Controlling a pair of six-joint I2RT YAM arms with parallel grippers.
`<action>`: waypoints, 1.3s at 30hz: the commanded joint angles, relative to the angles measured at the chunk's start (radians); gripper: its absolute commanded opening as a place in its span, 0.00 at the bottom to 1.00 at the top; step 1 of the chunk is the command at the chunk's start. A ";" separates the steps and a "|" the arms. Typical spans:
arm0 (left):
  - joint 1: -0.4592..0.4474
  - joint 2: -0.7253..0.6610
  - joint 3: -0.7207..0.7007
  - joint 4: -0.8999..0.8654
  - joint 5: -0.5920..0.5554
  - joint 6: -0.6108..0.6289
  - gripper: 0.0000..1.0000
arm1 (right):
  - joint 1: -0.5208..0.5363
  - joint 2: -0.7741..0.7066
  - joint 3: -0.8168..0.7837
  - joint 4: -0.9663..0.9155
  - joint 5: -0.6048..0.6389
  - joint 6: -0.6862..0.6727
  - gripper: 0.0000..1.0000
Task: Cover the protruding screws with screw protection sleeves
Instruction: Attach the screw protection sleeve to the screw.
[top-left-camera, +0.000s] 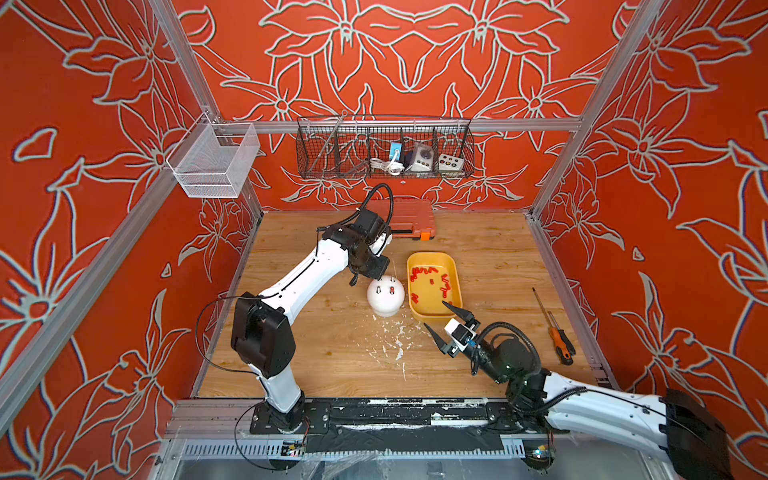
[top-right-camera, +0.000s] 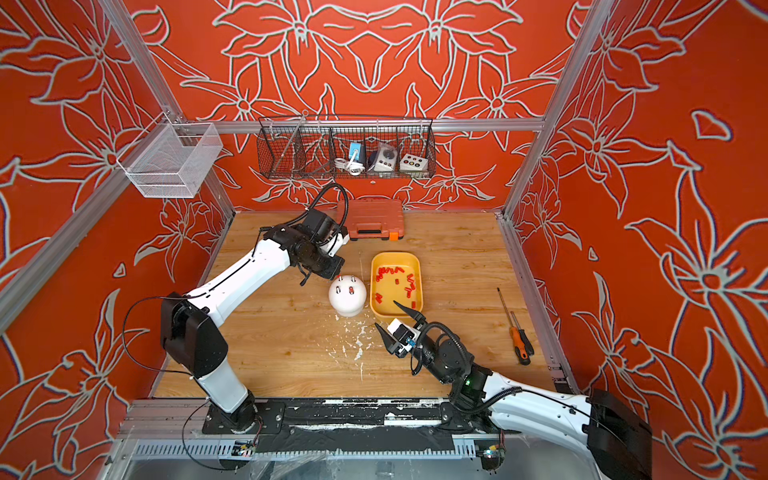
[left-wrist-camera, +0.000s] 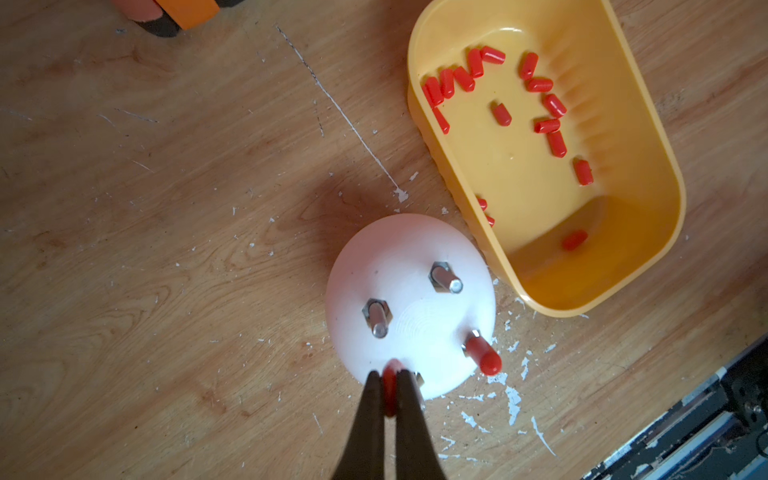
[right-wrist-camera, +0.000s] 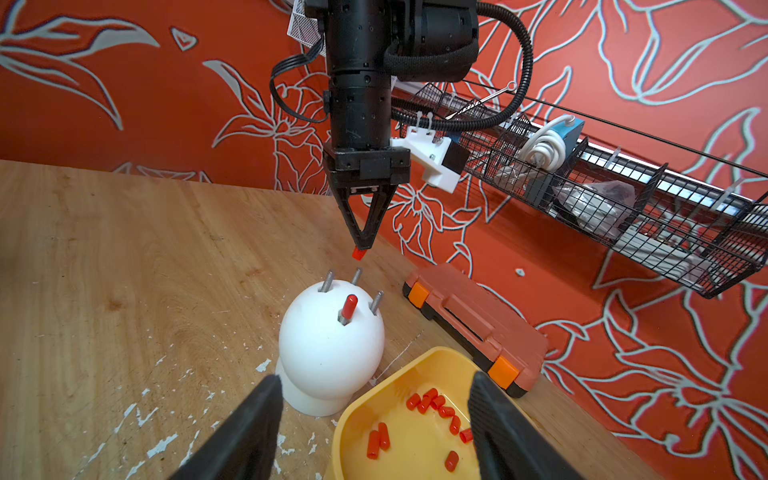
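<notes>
We see the left gripper (right-wrist-camera: 363, 244) pointing down above the white dome (right-wrist-camera: 330, 357), pinching one sleeve (right-wrist-camera: 358, 254) over its bare screws (right-wrist-camera: 327, 281). The right gripper (top-left-camera: 434, 313) sits beside the dome, spread wide, empty.

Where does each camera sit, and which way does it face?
Top views: above the robot's base, looking down on the table; left arm and right arm show.
Left wrist: on its arm, looking down past the left gripper, shut on a red sleeve over the dome.
Right wrist: on its arm, looking across past the open right gripper.
Shared: both wrist views show dome, tray, capped screw.
</notes>
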 joint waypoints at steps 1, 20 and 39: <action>-0.003 0.011 0.019 -0.037 -0.009 0.031 0.00 | -0.001 -0.009 -0.007 0.013 0.001 -0.014 0.72; -0.003 0.080 0.010 0.013 0.002 0.044 0.00 | -0.001 -0.014 -0.004 -0.010 -0.011 -0.022 0.72; 0.000 -0.004 0.043 0.003 -0.047 0.034 0.00 | -0.002 0.002 0.000 -0.001 -0.016 -0.019 0.72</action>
